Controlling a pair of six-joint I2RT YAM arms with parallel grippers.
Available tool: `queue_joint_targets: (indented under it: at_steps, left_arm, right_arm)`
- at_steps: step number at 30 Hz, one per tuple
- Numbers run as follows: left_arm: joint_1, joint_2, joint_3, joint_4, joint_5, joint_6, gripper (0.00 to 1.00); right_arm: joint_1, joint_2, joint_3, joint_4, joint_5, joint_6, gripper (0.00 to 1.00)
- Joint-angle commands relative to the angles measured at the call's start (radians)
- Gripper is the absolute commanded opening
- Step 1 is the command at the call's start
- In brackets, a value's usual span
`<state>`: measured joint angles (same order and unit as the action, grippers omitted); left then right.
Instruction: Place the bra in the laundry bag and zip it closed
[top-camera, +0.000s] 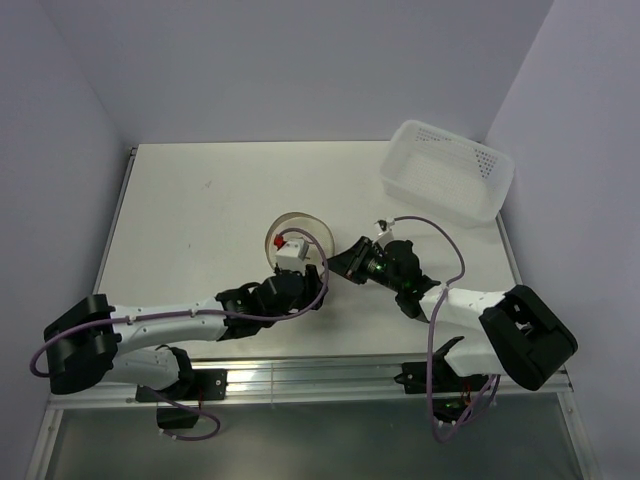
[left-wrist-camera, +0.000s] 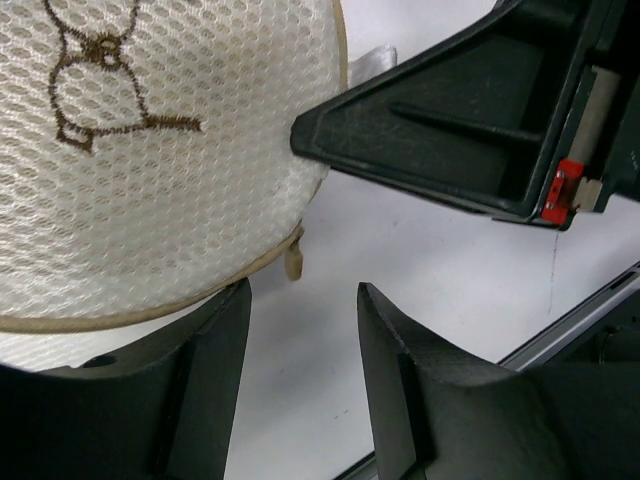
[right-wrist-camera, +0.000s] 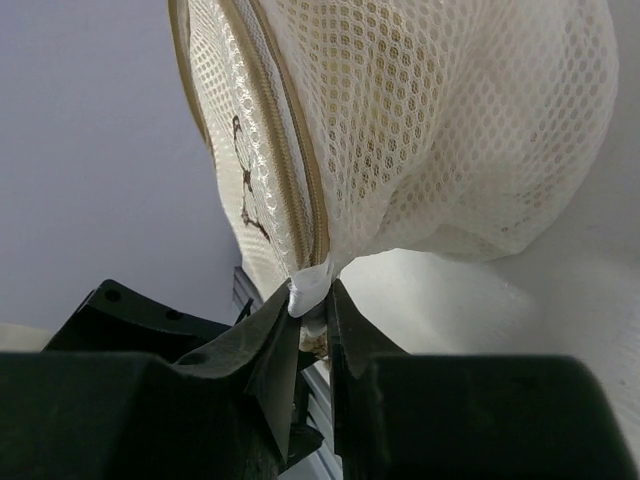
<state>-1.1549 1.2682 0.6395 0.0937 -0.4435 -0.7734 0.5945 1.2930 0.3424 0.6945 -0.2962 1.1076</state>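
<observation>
the laundry bag (top-camera: 297, 232) is held up over the middle of the table (top-camera: 190, 200). the right jaws are clamped on its white edge, by the zip. the left jaws are apart, just beside the bag. the small zip pull (left-wrist-camera: 293, 258) hangs right in front of them, so the left arm is nearer. i cannot see the bra. the basket (top-camera: 447, 170) is well apart.

At the pale, matte desk (top-camera: 200, 220): a round cream-white mesh laundry bag (top-camera: 300, 223) held up by the right gripper near the middle, closer to the near edge, and a white perforated plastic basket (top-camera: 447, 170) at the far right corner, well apart from it.
</observation>
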Motion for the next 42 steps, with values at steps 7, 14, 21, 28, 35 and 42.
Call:
queue_joint_targets:
  at_steps: [7, 14, 21, 28, 35, 42]
  left_arm:
    - [0.023, 0.054, 0.038, 0.109, -0.041, 0.052, 0.43]
    - [0.026, 0.076, 0.054, 0.117, -0.067, 0.069, 0.39]
    - [0.027, 0.074, 0.049, 0.130, -0.107, 0.082, 0.21]
    - [0.029, 0.046, 0.032, 0.091, -0.141, 0.086, 0.00]
    - [0.040, -0.073, -0.055, 0.002, -0.219, 0.068, 0.00]
    - [0.101, -0.217, -0.116, -0.135, -0.253, 0.034, 0.00]
  right_arm:
    - [0.016, -0.050, 0.020, 0.034, 0.000, 0.014, 0.14]
    - [0.025, -0.049, 0.023, 0.037, -0.012, 0.015, 0.11]
    - [0.030, -0.054, 0.024, 0.031, -0.011, 0.012, 0.10]
    - [0.028, -0.064, 0.043, -0.024, 0.003, -0.018, 0.01]
    - [-0.036, -0.084, 0.093, -0.134, -0.027, -0.110, 0.00]
    - [-0.122, -0.066, 0.194, -0.328, -0.126, -0.274, 0.00]
